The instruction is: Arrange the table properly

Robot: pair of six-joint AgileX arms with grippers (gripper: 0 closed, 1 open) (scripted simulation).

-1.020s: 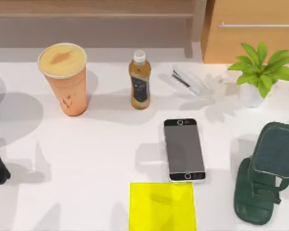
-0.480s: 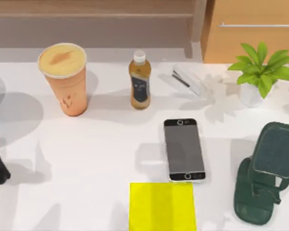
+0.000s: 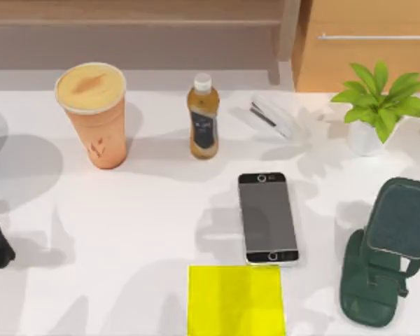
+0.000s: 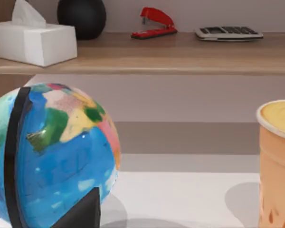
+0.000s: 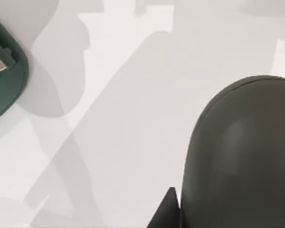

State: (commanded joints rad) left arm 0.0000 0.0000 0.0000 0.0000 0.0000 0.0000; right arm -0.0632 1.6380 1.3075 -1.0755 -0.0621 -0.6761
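The phone [image 3: 267,218] lies flat at the table's [image 3: 126,231] middle, long axis front-to-back, touching the yellow pad [image 3: 236,299], nearer the right arm; the jaws' state cannot be told.

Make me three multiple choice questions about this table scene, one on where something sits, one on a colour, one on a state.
1. What lies directly left of the dark green phone stand in the top view?
A. black-screened smartphone
B. orange drink cup
C. potted green plant

2. The flat square pad at the white table's near edge is:
A. red
B. yellow
C. blue

3. The small amber bottle is:
A. tipped over
B. uncapped
C. upright, capped

Answers: 1 A, the phone lies beside the stand; 2 B, plainly yellow; 3 C, it stands with its white cap on.
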